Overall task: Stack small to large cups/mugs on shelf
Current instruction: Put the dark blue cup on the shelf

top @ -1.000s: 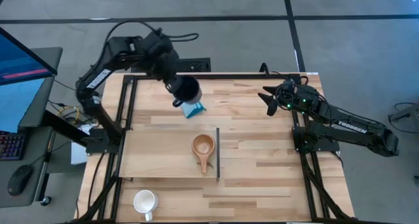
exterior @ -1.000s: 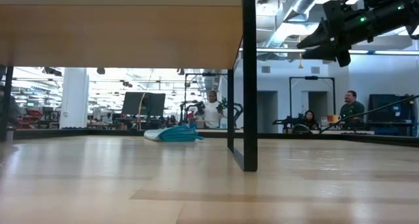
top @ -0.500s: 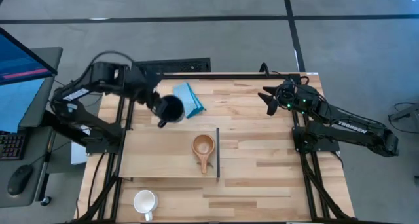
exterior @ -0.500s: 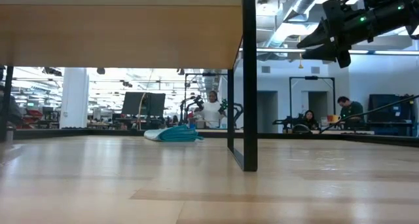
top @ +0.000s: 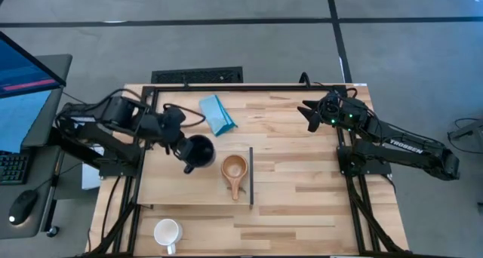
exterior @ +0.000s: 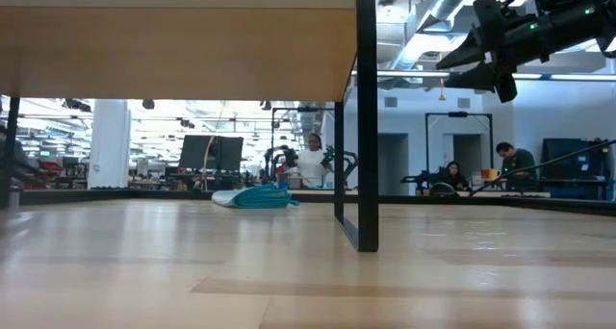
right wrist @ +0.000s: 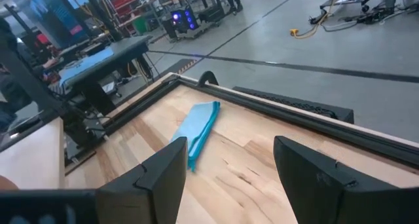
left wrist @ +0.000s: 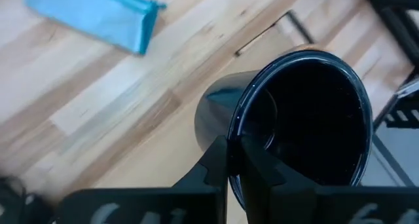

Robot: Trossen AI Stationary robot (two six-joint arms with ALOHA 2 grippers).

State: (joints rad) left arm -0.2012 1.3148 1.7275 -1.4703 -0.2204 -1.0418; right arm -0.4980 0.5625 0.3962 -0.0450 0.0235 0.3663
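Note:
My left gripper (top: 184,141) is shut on the black mug (top: 200,151), over the far part of the shelf (top: 166,182), a pale board with a dark strip (top: 250,175) along its right edge. The small wooden cup (top: 234,170) stands on the shelf right of the mug, its stub handle toward the near edge. The white mug (top: 167,231) stands on the tabletop near the front left. My right gripper (top: 311,115) is open and empty above the far right of the table. In the low view the shelf (exterior: 173,40) is raised on dark legs (exterior: 366,117). My left gripper holds the black mug by its wall at the rim (left wrist: 237,137), one finger (left wrist: 256,175) inside the mug and the other finger (left wrist: 215,171) outside. The fingers come from the table's left, slanting down. The mug's mouth faces up. Whether its base touches the shelf cannot be told.
A folded blue cloth (top: 217,113) lies on the tabletop at the far side, behind the shelf; it also shows in the right wrist view (right wrist: 200,129) and the low view (exterior: 252,196). Black frame rails run along the table's edges (top: 249,87). People stand in the room beyond.
My left gripper has carried the black mug from above the blue cloth toward the table's near edge and slightly left. It now holds the mug over the shelf's far part, beside the wooden cup. The cloth, earlier partly covered from above, shows whole.

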